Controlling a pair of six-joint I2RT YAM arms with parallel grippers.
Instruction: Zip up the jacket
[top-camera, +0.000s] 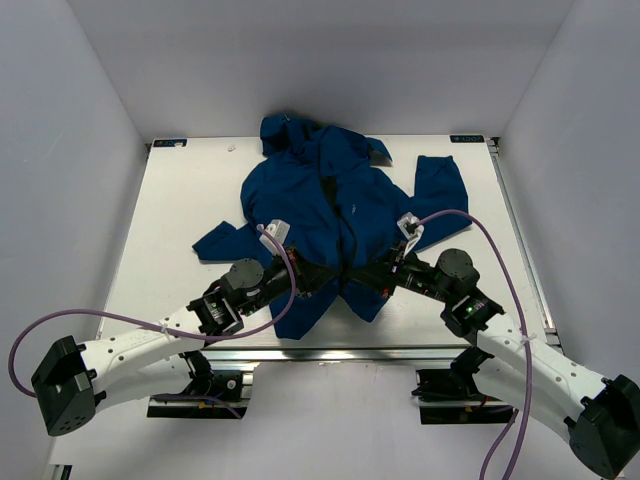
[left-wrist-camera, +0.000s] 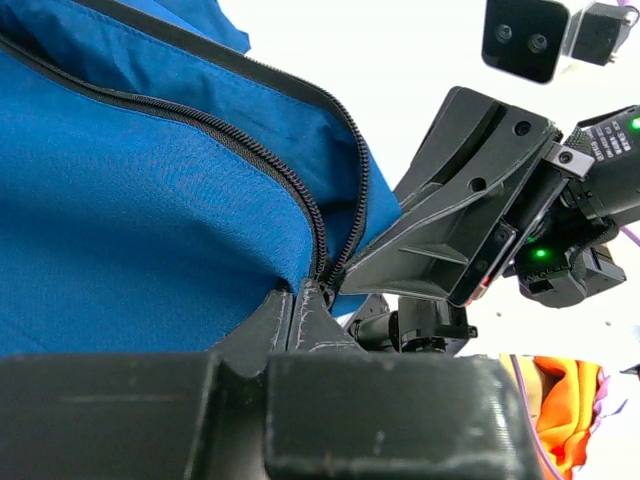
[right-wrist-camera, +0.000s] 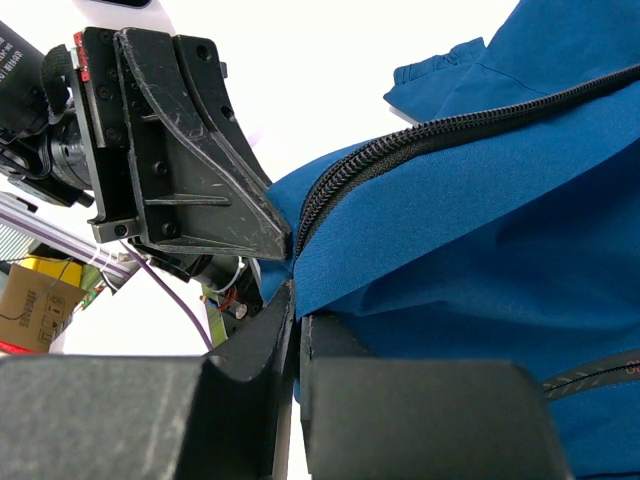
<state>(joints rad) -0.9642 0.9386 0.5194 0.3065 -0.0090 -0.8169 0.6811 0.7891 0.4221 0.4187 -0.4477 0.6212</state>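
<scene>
My left claw (left-wrist-camera: 305, 300) is clenched on the bottom hem of the jacket (left-wrist-camera: 150, 220), pinching the cloth just where the two rows of zipper teeth (left-wrist-camera: 300, 185) run together. My right claw (right-wrist-camera: 294, 300) is clenched as well, on the hem of the other front panel, its tip almost touching my left one. I judge I hold the two this close to set the lower ends of the zipper side by side so they can be joined. Whether they are already engaged I cannot tell.

Above my grip the rows of teeth part, so the front looks open. The jacket lies in the middle of the table (top-camera: 170, 200), hood (top-camera: 285, 130) toward the far edge and sleeves (top-camera: 440, 185) spread to either side. It is dark blue and rumpled, with a dark line down its centre.
</scene>
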